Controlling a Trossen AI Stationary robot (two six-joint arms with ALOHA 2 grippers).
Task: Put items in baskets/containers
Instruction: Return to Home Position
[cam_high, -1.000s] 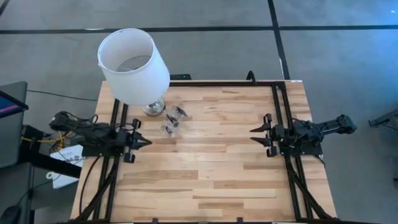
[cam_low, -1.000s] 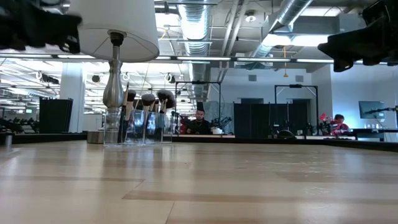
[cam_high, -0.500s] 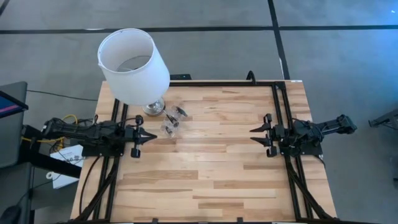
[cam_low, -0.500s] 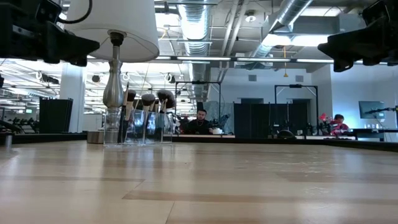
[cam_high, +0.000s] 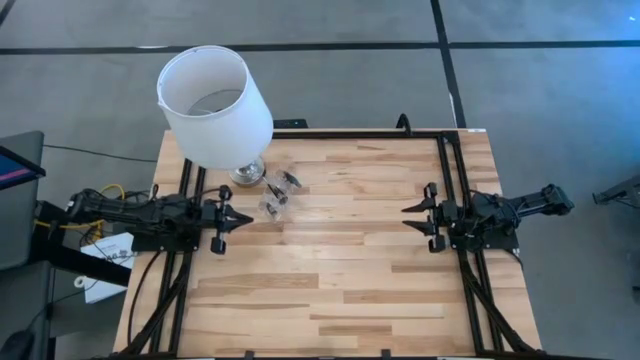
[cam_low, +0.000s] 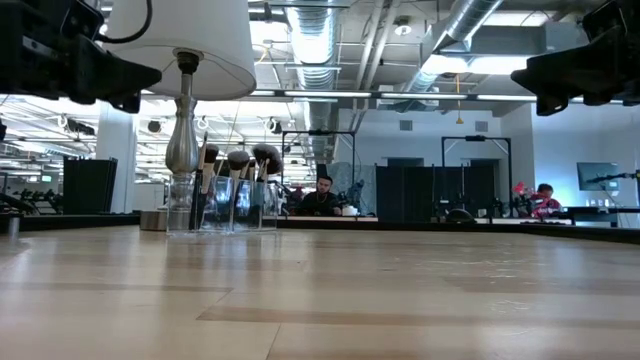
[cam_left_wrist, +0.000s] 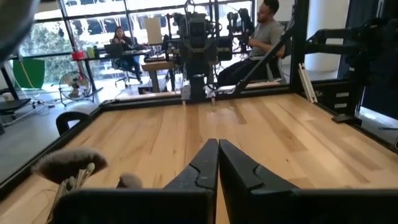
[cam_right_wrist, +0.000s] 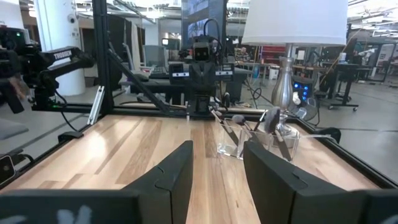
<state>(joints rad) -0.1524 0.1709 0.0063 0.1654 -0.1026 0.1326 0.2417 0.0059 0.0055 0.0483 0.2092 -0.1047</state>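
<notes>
The desk (cam_high: 340, 280) is unchanged from a second ago. Seen from above, the white-shaded lamp (cam_high: 215, 105) stands at its 11 o'clock corner, where it was.

The left gripper (cam_high: 243, 217) sits at the desk's 9 o'clock side, fingers pressed together. It is the only thing that has shifted: a second ago it lay a little farther back and higher, and over the last half second it barely moved. The right gripper (cam_high: 406, 216) waits at 3 o'clock with its fingers apart, in the same spot as before.

The clear container (cam_high: 277, 195) stands just beside the lamp's base, at about 1 o'clock from the left gripper, untouched. The makeup brushes (cam_low: 238, 160) stand upright in it, bristles up, as before.
</notes>
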